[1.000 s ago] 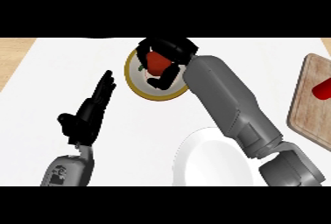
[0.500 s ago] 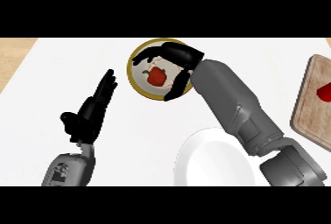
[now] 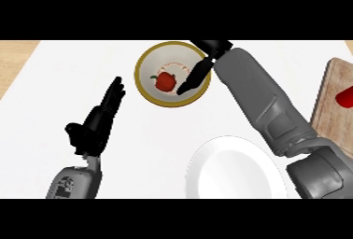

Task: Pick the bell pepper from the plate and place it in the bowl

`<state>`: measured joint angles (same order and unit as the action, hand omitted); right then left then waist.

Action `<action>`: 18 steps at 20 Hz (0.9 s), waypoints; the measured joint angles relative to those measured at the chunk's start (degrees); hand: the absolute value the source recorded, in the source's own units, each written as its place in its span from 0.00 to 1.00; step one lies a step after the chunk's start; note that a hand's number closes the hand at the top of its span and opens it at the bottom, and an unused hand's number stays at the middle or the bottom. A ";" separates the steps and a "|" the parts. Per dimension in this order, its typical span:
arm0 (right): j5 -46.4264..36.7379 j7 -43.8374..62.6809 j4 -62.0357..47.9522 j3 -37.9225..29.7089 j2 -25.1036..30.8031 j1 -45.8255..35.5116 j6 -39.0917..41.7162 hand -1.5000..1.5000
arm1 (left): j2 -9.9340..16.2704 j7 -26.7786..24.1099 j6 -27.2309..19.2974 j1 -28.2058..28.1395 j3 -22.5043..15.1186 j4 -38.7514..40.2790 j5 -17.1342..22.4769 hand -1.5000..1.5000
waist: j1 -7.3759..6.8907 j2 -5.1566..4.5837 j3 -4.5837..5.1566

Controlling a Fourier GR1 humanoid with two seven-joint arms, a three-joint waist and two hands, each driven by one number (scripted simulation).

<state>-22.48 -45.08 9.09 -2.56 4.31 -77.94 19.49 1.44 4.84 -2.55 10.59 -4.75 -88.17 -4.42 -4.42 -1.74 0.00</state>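
Observation:
A red bell pepper (image 3: 165,81) lies inside the yellow-rimmed bowl (image 3: 147,59) at the top middle of the counter. My right hand (image 3: 200,70) hovers over the bowl's right side, fingers straight and pointing down-left, open and apart from the pepper. The white plate (image 3: 234,170) sits at the lower middle with nothing on it. My left hand (image 3: 96,122) rests open at the left, fingers up.
A wooden cutting board (image 3: 332,107) lies at the right edge with a red item (image 3: 345,97) on it. A wooden strip of counter shows at the far left.
The right hand's fingers have straightened and let go of the pepper, which now lies in the bowl. The hand has shifted right. The left hand has not moved.

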 measured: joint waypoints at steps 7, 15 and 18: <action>3.82 4.57 -2.97 -3.95 4.47 -1.55 6.60 0.00 | 0.61 0.75 0.90 1.62 0.97 0.25 1.01 0.50 | -0.52 -0.40 -0.01; 5.06 7.86 -2.46 -4.63 8.88 -0.19 13.30 0.00 | 0.74 0.30 1.28 0.74 0.53 -0.35 0.81 0.50 | -1.11 -0.76 -0.10; 4.84 8.28 -1.30 -4.08 10.21 0.78 14.60 0.00 | 0.41 -0.07 1.02 0.82 0.31 0.01 0.52 0.50 | -1.05 -0.85 -0.12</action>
<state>-17.64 -36.80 7.79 -6.64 14.52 -77.17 34.09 1.86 4.77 -1.53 11.42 -4.44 -88.16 -3.90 -5.47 -2.59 -0.12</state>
